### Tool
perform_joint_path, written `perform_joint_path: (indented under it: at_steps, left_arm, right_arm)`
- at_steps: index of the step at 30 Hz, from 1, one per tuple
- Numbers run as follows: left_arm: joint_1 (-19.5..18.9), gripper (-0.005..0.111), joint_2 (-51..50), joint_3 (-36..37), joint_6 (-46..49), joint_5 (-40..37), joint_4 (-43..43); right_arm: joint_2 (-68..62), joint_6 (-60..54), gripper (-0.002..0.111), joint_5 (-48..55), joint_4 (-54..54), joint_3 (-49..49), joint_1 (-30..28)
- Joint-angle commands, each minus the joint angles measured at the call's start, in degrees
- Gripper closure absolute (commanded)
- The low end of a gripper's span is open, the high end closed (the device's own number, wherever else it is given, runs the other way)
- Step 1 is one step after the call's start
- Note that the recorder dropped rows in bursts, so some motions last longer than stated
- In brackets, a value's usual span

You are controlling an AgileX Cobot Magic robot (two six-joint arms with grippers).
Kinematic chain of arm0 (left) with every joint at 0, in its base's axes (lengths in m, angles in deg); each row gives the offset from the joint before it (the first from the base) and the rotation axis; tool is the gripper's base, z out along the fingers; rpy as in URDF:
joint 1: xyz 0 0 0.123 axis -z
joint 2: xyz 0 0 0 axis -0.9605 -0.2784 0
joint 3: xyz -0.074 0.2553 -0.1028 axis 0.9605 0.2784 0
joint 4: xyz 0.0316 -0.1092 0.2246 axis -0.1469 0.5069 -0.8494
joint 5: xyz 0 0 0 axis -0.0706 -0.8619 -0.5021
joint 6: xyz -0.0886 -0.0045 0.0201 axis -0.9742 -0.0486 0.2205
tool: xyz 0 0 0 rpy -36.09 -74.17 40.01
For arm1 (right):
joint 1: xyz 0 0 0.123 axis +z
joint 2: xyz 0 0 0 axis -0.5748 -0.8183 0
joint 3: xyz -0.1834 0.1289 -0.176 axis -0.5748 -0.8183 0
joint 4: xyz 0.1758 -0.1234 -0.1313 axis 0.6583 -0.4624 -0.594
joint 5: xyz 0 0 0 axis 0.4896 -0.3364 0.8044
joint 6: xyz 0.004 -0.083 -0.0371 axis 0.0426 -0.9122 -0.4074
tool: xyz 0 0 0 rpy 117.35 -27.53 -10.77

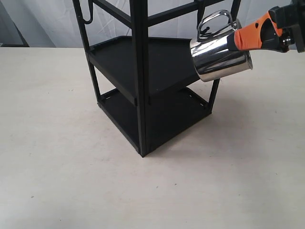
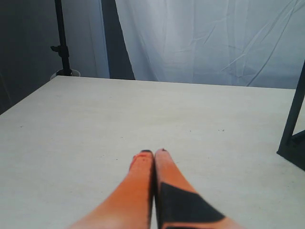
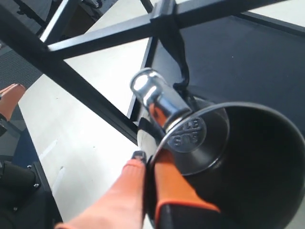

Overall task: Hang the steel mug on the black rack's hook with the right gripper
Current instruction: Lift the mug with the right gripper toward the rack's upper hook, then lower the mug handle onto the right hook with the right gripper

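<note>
The right gripper (image 3: pixel 147 167) pinches the steel mug's (image 1: pixel 220 55) rim wall, one finger inside. Just beyond the fingertips, the handle loop sits against the hook (image 3: pixel 180 67) under the black rack's (image 1: pixel 139 71) crossbar; ease the loop over the upturned tip before releasing. The left gripper (image 2: pixel 153 153) rests clenched, empty.

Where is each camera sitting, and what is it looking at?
Exterior view: off the arms, above the table, looking down at the black rack; the right gripper holds the steel mug up beside it.
Left wrist view: on the left arm, looking along the closed left gripper over the bare table toward a white curtain.
Right wrist view: on the right arm, looking into the mug's mouth, its handle near the hook.
Shared: all three views show the rack; mug and right gripper show in the exterior and right wrist views.
</note>
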Motion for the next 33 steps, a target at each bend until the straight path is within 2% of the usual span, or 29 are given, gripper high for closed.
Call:
perform_joint_path:
  at_steps: [1,11,33]
  left_arm:
    - [-0.2,0.105,0.2,0.1,0.0,0.2,-0.2]
    - [-0.2,0.105,0.2,0.1,0.0,0.2,-0.3]
    - [-0.2,0.105,0.2,0.1,0.0,0.2,-1.0]
  right_arm:
    - [-1.2,-1.8,0.109,0.0,3.3,0.5,-0.2]
    - [-5.0,-5.2,0.109,0.0,6.7,0.5,-0.2]
    - [-10.2,-6.8,0.109,0.0,6.1,0.5,-0.2]
